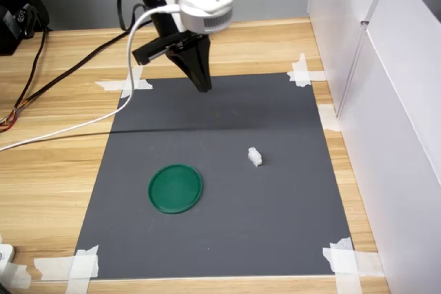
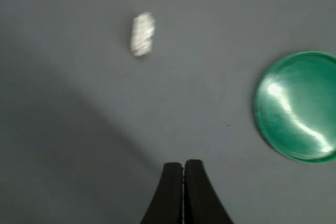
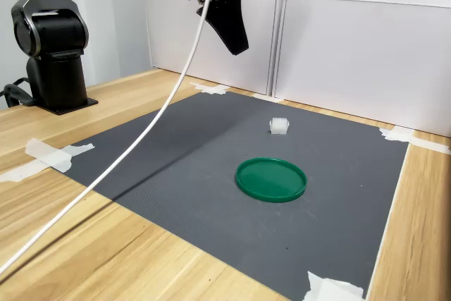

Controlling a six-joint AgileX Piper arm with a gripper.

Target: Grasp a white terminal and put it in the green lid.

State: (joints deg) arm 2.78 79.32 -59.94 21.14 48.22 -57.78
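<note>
Gripper [image 1: 204,87] raised well above the grey mat [image 1: 275,225], fingers pressed together and holding nothing. The white terminal [image 1: 255,157] lies on the mat, well apart from the gripper, nearer the camera and toward the first exterior view's right; its long axis runs roughly along the gripper's heading in the wrist view. The green lid [image 1: 176,188] lies empty near it, to the first exterior view's left

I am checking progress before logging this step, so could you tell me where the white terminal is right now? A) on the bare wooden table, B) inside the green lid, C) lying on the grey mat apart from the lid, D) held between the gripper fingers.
C: the white terminal lies alone on the grey mat, clear of the green lid, while the shut gripper hangs empty above.
</note>
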